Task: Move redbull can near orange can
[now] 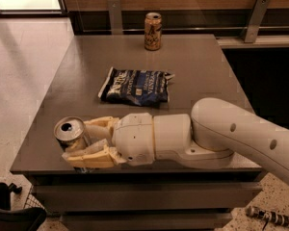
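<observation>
The redbull can [70,131] stands near the table's front left corner; I see mostly its shiny silver top. My gripper [89,141] reaches in from the right, with one pale finger [98,125] behind the can and the other finger [89,159] in front of it, close on both sides. The orange can [152,31] stands upright at the far edge of the table, well away from the gripper.
A dark blue chip bag [136,86] lies flat mid-table between the two cans. The grey table [202,66] has its front edge just below the gripper. A wooden wall with metal brackets [254,18] runs behind. Dark objects [9,211] sit on the floor at lower left.
</observation>
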Controlling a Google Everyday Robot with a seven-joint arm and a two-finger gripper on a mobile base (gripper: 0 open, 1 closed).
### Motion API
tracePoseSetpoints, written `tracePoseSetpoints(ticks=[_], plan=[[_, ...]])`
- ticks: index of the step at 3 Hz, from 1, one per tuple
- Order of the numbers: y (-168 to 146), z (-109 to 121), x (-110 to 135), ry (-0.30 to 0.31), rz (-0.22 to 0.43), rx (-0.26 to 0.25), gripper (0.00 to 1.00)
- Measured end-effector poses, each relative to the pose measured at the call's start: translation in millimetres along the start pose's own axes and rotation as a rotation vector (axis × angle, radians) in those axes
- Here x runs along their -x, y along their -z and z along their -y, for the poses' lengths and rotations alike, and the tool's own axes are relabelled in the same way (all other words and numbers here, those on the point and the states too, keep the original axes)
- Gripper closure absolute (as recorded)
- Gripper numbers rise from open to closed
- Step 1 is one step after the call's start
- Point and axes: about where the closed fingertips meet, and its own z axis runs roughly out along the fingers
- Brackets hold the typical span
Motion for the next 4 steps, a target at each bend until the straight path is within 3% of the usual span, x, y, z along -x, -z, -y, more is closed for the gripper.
tracePoseSetpoints(ticks=[1, 2, 3, 4], plan=[[0.9, 0.6, 5.8, 0.014, 0.007, 0.016, 1.00], [17.8, 16.6, 15.3, 0.007, 0.012, 0.037, 1.00], [73.8, 79.9, 32.1, -0.066, 0.018, -0.023, 1.00], [123.4, 148.2, 53.2, -0.113, 0.021, -0.126, 1.00]])
